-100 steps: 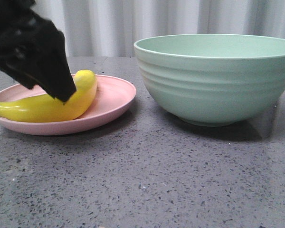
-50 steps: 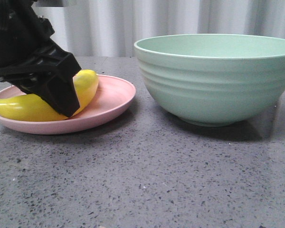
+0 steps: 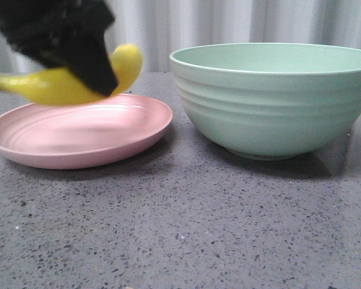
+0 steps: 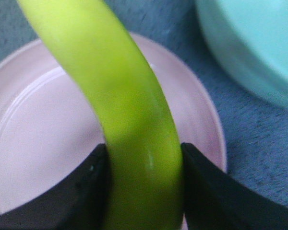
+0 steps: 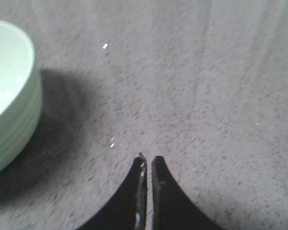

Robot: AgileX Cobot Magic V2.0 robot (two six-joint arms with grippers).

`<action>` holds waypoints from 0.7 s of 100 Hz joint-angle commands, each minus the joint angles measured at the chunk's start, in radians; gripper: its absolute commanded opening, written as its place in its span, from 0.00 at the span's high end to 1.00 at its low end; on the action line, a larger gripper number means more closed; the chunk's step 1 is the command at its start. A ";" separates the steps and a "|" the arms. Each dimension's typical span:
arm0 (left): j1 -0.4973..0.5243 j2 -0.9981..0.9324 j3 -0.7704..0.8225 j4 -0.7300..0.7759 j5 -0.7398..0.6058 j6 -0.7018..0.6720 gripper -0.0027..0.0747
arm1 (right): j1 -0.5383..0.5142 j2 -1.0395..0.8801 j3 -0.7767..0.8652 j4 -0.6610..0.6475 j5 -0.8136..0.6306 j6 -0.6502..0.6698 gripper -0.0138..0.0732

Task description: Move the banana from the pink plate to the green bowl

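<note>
You're looking at staged test bench, lab-like, not real kitchen: bare dark speckled tabletop [image 3: 186,229], plain pale pleated curtain [image 3: 228,24] closing off background, only plastic-looking tableware set out — pink plate [image 3: 78,135], green bowl [image 3: 277,102]. No room visible beyond.

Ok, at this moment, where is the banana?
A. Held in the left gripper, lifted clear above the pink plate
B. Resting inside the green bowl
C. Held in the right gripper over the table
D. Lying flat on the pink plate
A. The left gripper is shut on the banana, which hangs above the bare pink plate, short of the green bowl.
</note>
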State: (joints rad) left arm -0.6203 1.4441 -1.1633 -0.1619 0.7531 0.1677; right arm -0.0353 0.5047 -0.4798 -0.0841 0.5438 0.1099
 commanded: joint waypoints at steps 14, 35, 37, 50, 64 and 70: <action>-0.090 -0.091 -0.122 -0.122 -0.047 0.066 0.70 | 0.128 0.136 -0.255 0.068 0.137 -0.021 0.58; -0.242 -0.089 -0.141 -0.127 -0.121 0.066 0.70 | 0.208 0.290 -0.458 0.315 0.166 -0.021 0.32; -0.254 -0.087 -0.141 -0.127 -0.130 0.066 0.70 | 0.215 0.307 -0.476 0.340 0.166 -0.021 0.32; -0.296 -0.069 -0.141 -0.127 -0.161 0.066 0.70 | 0.247 0.406 -0.564 0.512 0.142 -0.021 0.32; -0.304 -0.035 -0.141 -0.147 -0.157 0.066 0.70 | 0.255 0.513 -0.614 0.644 0.109 -0.021 0.32; -0.304 -0.026 -0.141 -0.169 -0.153 0.066 0.70 | 0.255 0.554 -0.623 0.669 0.100 -0.021 0.32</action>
State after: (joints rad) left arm -0.9147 1.4368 -1.2679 -0.2864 0.6679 0.2310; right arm 0.2193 1.0165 -1.0555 0.5112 0.7227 0.1038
